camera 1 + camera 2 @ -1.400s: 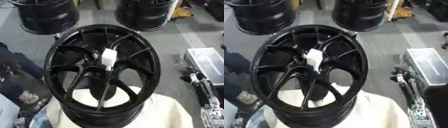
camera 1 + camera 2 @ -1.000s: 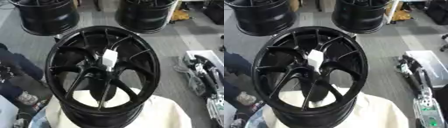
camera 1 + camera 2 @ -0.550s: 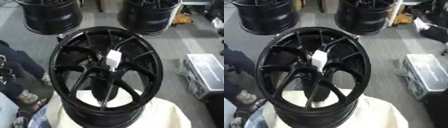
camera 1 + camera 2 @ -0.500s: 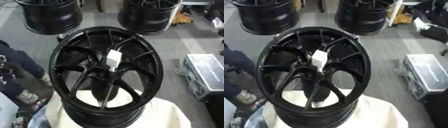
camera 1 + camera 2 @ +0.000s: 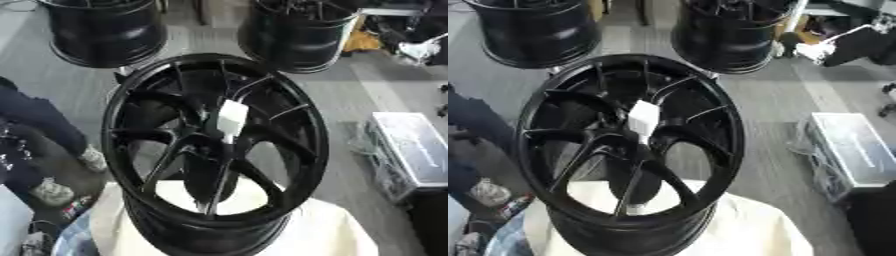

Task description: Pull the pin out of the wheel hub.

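1. Since a moment ago the whole picture has slid sideways, which reads as a tilt of the head camera; the robot arm that showed at the right edge a second back has risen and now shows at the upper right of both views.
2. Filling the middle is the wheel hub (image 5: 214, 145), a glossy black alloy rim with thin paired spokes fanning from the centre to a deep round barrel.
3. It sits face up on a cream cloth (image 5: 337, 235) with a soft matte surface, which drapes under its near edge.
4. At the centre of the spokes stands a small white, cube-shaped piece (image 5: 232, 118), tilted slightly; whether it is the pin or a tag on it cannot be told.
5. The right robot hand shows at the upper right of both views, wide open and holding nothing, and nothing is touching the white piece.
6. Behind the hub two more black rims (image 5: 105, 30) stand on the grey floor (image 5: 367, 95), well apart from it, one at the far left and one at the far right.
7. To the right lies a silvery rectangular case (image 5: 859, 150) with crumpled clear plastic wrap along its left side.
8. At the left edge a person's dark clothed legs (image 5: 26, 125) and light shoes are near the hub but not touching it.
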`<state>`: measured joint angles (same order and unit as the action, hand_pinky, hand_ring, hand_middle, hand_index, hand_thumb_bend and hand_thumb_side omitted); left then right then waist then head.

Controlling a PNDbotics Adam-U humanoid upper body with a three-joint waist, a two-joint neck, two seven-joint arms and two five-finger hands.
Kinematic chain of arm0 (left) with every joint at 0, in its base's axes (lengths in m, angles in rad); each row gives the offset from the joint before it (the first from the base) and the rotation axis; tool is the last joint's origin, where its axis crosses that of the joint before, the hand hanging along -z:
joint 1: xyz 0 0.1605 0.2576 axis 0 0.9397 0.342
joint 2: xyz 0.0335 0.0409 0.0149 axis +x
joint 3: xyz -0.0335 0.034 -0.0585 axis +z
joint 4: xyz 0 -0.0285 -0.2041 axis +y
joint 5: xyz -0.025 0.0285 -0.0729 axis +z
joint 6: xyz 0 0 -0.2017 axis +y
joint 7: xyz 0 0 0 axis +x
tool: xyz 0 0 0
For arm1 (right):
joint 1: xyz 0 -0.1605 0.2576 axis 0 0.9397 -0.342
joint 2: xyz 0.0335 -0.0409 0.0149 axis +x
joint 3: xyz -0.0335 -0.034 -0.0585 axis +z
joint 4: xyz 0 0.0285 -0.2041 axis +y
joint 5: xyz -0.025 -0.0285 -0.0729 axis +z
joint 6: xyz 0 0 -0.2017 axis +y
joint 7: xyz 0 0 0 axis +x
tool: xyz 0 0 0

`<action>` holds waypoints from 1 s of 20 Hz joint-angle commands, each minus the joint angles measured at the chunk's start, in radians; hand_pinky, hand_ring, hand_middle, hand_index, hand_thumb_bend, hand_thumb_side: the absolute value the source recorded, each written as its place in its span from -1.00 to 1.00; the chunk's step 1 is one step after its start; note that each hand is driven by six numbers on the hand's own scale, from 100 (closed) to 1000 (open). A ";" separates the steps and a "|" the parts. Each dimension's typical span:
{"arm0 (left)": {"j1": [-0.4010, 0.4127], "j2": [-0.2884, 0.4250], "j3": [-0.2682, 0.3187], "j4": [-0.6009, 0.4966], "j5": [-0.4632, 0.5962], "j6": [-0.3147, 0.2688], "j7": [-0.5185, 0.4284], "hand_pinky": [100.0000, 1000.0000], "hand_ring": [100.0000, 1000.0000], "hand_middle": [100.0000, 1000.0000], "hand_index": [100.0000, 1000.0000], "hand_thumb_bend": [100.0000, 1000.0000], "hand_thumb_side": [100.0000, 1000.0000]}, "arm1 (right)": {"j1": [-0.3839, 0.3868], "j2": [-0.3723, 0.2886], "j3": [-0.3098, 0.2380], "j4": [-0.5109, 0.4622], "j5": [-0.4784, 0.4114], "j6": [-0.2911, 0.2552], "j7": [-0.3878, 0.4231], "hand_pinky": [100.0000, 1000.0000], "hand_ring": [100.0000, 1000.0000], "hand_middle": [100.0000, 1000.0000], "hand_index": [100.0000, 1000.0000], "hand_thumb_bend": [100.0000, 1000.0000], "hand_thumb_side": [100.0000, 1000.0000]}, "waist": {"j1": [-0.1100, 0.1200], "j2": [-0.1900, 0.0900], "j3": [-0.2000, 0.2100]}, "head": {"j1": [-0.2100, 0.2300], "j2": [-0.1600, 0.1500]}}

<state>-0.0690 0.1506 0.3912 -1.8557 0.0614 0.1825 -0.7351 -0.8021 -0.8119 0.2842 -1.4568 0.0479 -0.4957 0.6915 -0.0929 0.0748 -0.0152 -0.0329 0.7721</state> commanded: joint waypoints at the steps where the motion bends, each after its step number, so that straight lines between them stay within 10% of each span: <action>1: -0.008 0.027 -0.005 -0.023 -0.006 -0.002 -0.009 0.38 0.08 0.03 0.26 -1.00 0.74 | -0.054 0.002 0.045 0.013 0.001 -0.103 0.161 0.68 0.73 0.76 0.88 -1.00 -0.04 | -0.001 -0.010 0.005 | -0.001 -0.002; 20: -0.025 0.032 -0.014 -0.026 -0.013 -0.012 -0.026 0.38 0.08 0.04 0.26 -1.00 0.75 | -0.148 0.135 0.211 0.081 0.102 -0.223 0.216 0.70 0.76 0.80 0.90 -0.98 -0.27 | -0.010 0.020 0.042 | -0.014 -0.002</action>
<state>-0.0806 0.1594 0.3791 -1.8565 0.0518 0.1735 -0.7588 -0.9272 -0.6627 0.5002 -1.3728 0.1415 -0.4950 0.6922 -0.1086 0.1036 0.0267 -0.0446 0.7721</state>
